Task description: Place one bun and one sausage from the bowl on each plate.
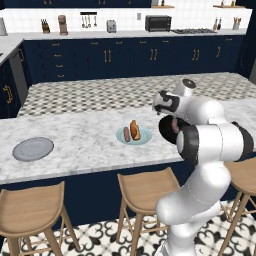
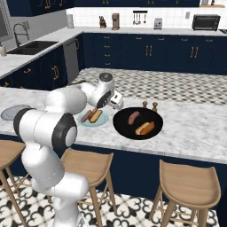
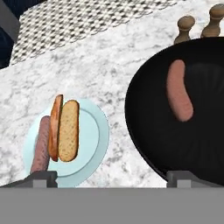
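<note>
The gripper (image 3: 111,177) hangs with its jaws apart and empty above the marble between the blue plate (image 3: 97,136), which already carries a bun (image 3: 68,130) and a sausage (image 3: 40,151), and the black bowl (image 3: 144,131). The sensible next step is probably to swing over the bowl and come straight down on the sausage (image 3: 179,95) or the bun (image 2: 145,128) lying there, closing across its narrow width. The bowl's raised rim and the wooden shakers beside it need clearance, while the counter toward the grey plate (image 1: 33,149) lies open.
</note>
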